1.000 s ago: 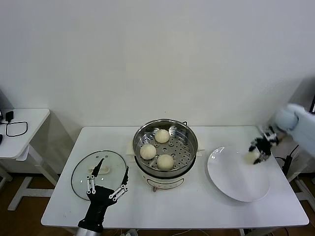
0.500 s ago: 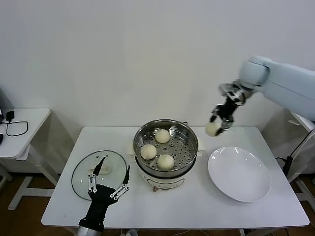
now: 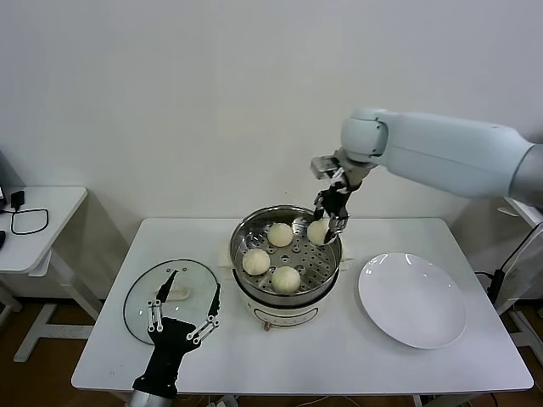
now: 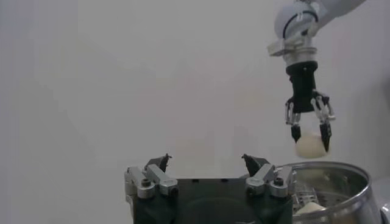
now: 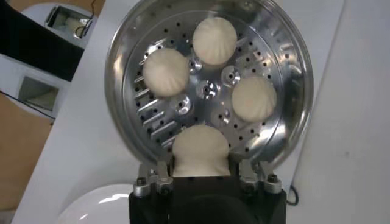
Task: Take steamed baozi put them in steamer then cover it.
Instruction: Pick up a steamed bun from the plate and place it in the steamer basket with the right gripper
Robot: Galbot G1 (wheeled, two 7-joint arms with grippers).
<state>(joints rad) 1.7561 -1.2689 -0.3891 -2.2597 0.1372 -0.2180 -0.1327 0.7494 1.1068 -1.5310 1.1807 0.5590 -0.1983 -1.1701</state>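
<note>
The steel steamer (image 3: pixel 246 227) stands mid-table on its white base, with three baozi (image 3: pixel 279 234) (image 3: pixel 255 261) (image 3: pixel 286 278) on its perforated tray. My right gripper (image 3: pixel 322 227) is shut on a fourth baozi (image 3: pixel 319 231) and holds it over the steamer's far right side; the right wrist view shows that bun (image 5: pixel 201 151) between the jaws above the tray. The glass cover (image 3: pixel 140 303) lies flat on the table at the left. My left gripper (image 3: pixel 182 307) is open and empty, at the cover's near right edge.
An empty white plate (image 3: pixel 412 298) lies right of the steamer. A small white side table (image 3: pixel 38 222) with a black cable stands at the far left. A white wall is close behind the table.
My right gripper has carried the baozi from the plate, up and leftward, to above the steamer's far right side. The left arm has stayed put.
</note>
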